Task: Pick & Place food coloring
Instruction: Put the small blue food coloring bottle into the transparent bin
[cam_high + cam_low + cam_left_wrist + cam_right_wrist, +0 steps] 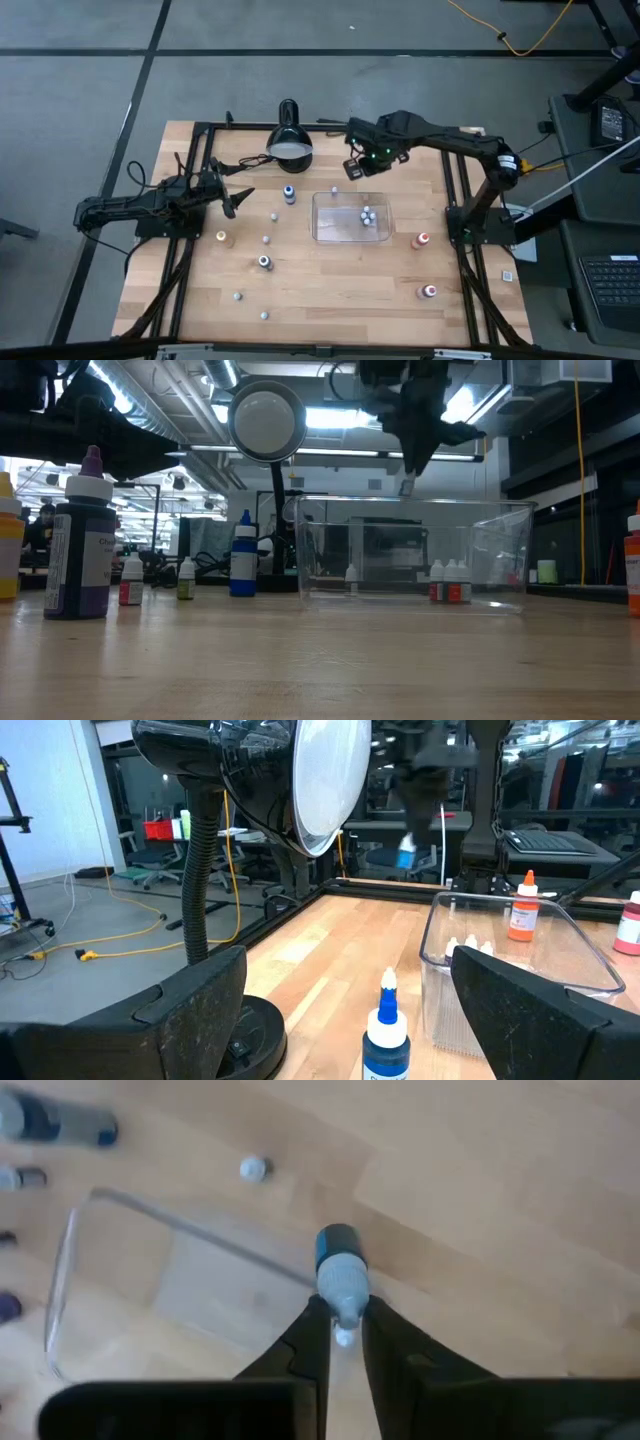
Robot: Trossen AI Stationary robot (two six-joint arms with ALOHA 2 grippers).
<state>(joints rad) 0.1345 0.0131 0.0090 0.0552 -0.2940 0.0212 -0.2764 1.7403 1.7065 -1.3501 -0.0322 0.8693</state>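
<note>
Right gripper (340, 1335) pinches a small blue-banded food coloring bottle (340, 1275) by its tip, raised beside the clear tray (322, 230), probably just outside its rim. Best carried over the tray before lowering. Left gripper (240, 197) waits open beyond the lamp (289, 142).

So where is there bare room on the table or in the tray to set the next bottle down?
The tray is bare on its left side; a bottle cluster fills its right-centre. The table's front strip, below the tray, is open between the small bottles at left and the red-capped bottle at right. It is crowded left of the tray, around the blue bottle.
</note>
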